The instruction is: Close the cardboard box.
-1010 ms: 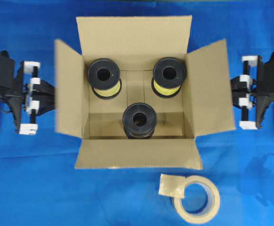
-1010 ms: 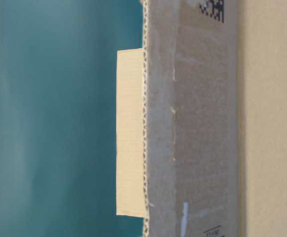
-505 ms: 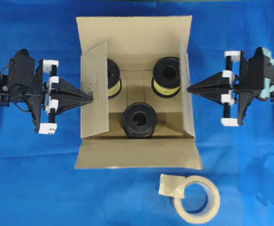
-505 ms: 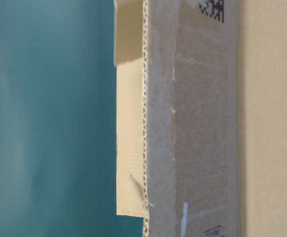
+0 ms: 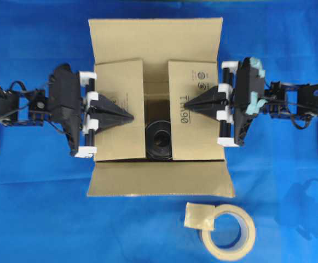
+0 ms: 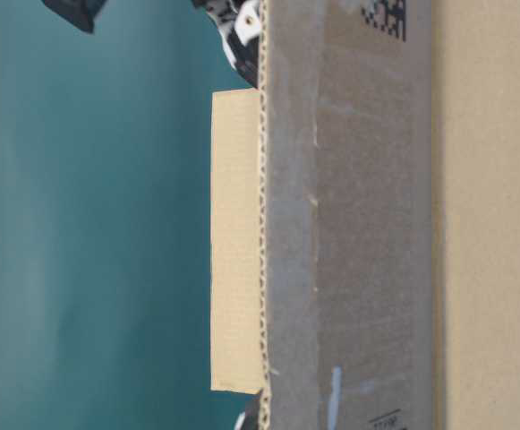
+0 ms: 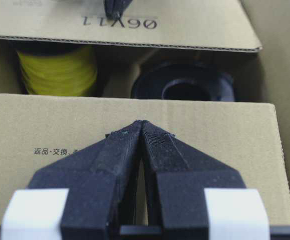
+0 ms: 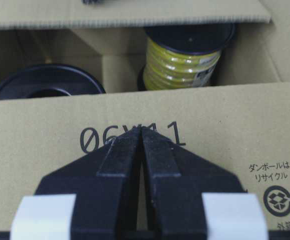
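The box (image 5: 157,107) sat in the upper middle of the overhead frame on the blue desk (image 5: 33,219). Its two side flaps lay folded inward over the opening, with a gap between them down the centre, while the top and bottom flaps were spread outward. The left gripper (image 5: 130,117), its tips pressed together, rested on the left flap (image 5: 120,82) from the left of the frame. The right gripper (image 5: 186,104), tips likewise pressed together, rested on the right flap (image 5: 194,137) beside the printed "06Y11". Through the gap a black spool (image 5: 159,141) showed near the bottom of the opening. The wrist views also showed a spool of yellow wire (image 8: 182,62) under the flaps. In the table-level view the box's corrugated edge ran up the middle, with a tape strip (image 6: 235,242) beside it. A tape roll (image 5: 227,229) lay on the desk at the lower right of the overhead frame, apart from the box.
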`<state>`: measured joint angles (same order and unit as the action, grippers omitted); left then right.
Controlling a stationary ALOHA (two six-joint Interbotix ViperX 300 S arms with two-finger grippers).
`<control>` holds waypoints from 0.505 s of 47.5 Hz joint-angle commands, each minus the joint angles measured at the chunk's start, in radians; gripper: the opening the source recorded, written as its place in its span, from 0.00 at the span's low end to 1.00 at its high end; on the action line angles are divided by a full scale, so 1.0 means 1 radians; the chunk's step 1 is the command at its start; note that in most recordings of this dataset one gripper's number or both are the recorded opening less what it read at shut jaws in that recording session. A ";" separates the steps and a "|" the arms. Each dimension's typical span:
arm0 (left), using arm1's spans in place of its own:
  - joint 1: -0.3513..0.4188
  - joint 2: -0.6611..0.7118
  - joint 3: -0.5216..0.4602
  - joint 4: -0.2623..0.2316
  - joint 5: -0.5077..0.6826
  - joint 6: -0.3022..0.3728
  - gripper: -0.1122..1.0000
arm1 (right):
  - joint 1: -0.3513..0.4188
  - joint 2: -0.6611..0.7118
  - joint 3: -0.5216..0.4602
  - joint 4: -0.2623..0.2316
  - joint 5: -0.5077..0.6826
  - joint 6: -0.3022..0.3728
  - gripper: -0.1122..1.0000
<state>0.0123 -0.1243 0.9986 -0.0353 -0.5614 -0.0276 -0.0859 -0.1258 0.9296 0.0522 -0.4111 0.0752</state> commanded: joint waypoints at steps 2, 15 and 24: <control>0.002 0.011 -0.026 -0.005 -0.006 0.000 0.10 | -0.002 0.002 -0.021 0.003 -0.006 0.003 0.10; 0.026 0.028 -0.061 -0.005 -0.009 0.008 0.10 | 0.000 0.003 -0.021 0.003 -0.008 0.003 0.10; 0.095 0.071 -0.141 -0.003 -0.011 0.043 0.10 | 0.002 0.003 -0.023 0.003 -0.009 0.003 0.10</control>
<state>0.0798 -0.0583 0.9081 -0.0368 -0.5630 0.0031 -0.0859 -0.1150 0.9281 0.0522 -0.4111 0.0767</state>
